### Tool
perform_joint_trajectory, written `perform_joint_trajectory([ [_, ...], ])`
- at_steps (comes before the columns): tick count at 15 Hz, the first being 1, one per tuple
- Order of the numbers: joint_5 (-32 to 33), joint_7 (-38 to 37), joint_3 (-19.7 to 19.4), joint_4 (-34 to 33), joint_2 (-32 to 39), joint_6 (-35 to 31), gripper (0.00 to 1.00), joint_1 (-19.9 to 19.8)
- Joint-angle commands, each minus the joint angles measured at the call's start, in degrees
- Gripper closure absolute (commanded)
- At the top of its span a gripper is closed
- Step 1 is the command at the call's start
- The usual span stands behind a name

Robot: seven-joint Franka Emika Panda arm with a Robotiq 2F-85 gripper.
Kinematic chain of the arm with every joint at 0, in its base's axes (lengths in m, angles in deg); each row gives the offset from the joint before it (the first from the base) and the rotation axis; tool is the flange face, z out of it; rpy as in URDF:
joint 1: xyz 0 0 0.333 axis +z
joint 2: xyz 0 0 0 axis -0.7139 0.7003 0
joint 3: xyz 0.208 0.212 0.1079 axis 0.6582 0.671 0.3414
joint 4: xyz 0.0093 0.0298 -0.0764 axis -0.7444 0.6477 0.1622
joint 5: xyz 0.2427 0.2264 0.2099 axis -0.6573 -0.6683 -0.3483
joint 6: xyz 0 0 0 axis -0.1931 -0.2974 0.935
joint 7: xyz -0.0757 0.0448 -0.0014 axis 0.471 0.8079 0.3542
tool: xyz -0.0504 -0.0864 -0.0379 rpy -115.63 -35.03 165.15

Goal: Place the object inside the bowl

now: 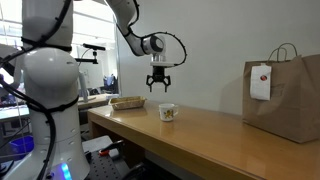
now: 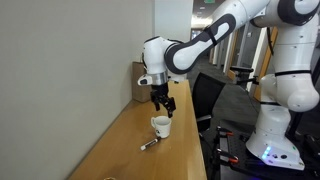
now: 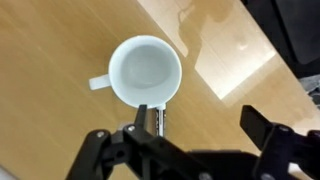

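The small white cup-like bowl stands upright on the wooden table and shows in both exterior views. In the wrist view the bowl is seen from above and is empty. A small slim marker pen lies on the table beside the bowl. In the wrist view this object is partly hidden behind one finger. My gripper hangs above the bowl, apart from it. Its jaws are open and hold nothing.
A large brown paper bag with a white tag stands on the table, also seen far back. A shallow tan tray lies near the table's end. The table edge runs along the front. A wall borders the table.
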Motion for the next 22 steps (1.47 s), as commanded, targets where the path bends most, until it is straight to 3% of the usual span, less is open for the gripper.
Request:
perform_joint_trajectory([
  [1,-1.0,3.2,1.3,-0.8,2.2,-3.8,0.0,-0.2],
  [6,-1.3,10.0,3.3,-1.5,7.5,-10.4,0.0,-0.6],
  [10,-0.7,9.9,3.6,-3.2,14.7,-17.1,0.0,-1.2],
  [17,0.7,9.2,4.6,-11.6,25.5,-19.2,0.01,-1.8],
  [19,1.0,9.2,4.9,-13.5,27.3,-19.2,0.11,-1.7],
  [20,1.0,9.1,5.0,-14.3,28.1,-18.9,0.3,-1.8],
  [22,1.3,8.6,4.9,-15.4,29.0,-18.9,0.36,-1.7],
])
